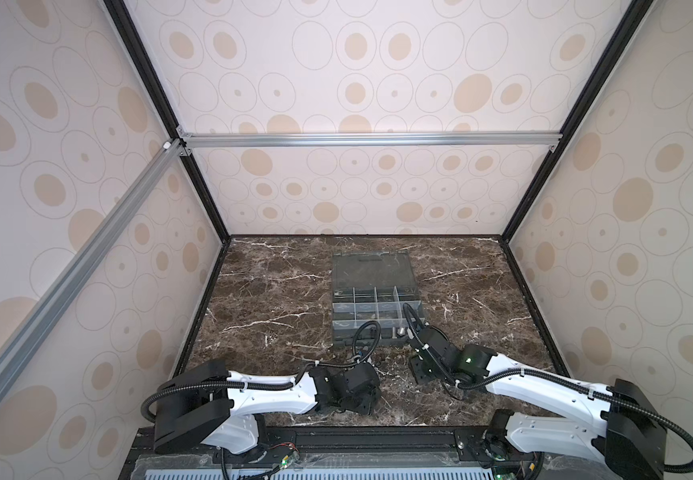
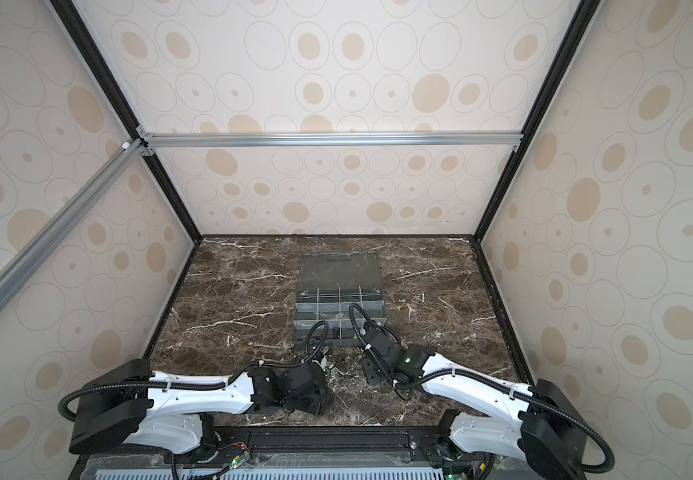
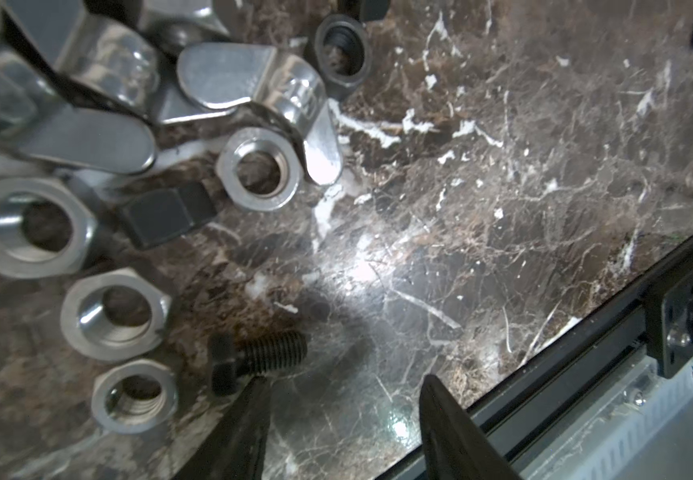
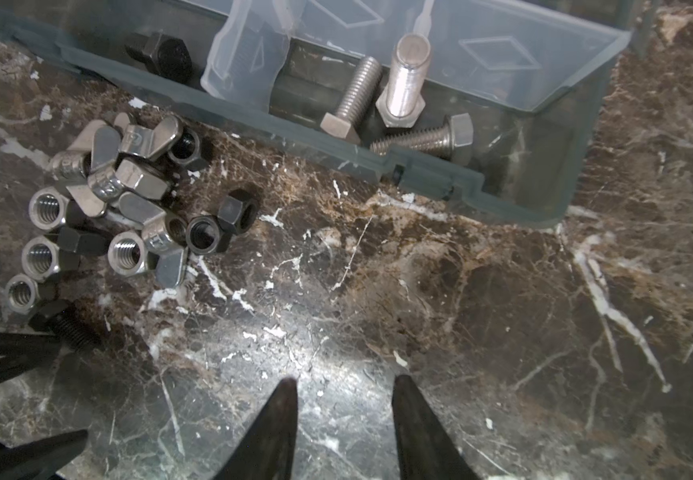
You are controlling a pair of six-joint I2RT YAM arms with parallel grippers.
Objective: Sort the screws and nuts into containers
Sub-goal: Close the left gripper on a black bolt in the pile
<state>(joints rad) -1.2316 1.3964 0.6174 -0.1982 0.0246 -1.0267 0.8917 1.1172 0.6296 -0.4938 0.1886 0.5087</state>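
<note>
My left end effector point(image 3: 344, 380) is half spread and grips nothing. One fingertip point(image 3: 258, 386) touches the black screw point(image 3: 267, 357) beside the nuts point(image 3: 112, 309), on the table point(image 3: 502, 208) just outside the organizer box point(image 4: 419, 176). My right end effector point(image 4: 344, 380) is parted and empty, near the box. Silver screws point(image 4: 403, 91) lie in its corner compartment.

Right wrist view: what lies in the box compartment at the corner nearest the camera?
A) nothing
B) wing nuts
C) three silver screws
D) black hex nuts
C: three silver screws lie inside that compartment, while the wing nuts and hex nuts are heaped on the table outside it.
</note>
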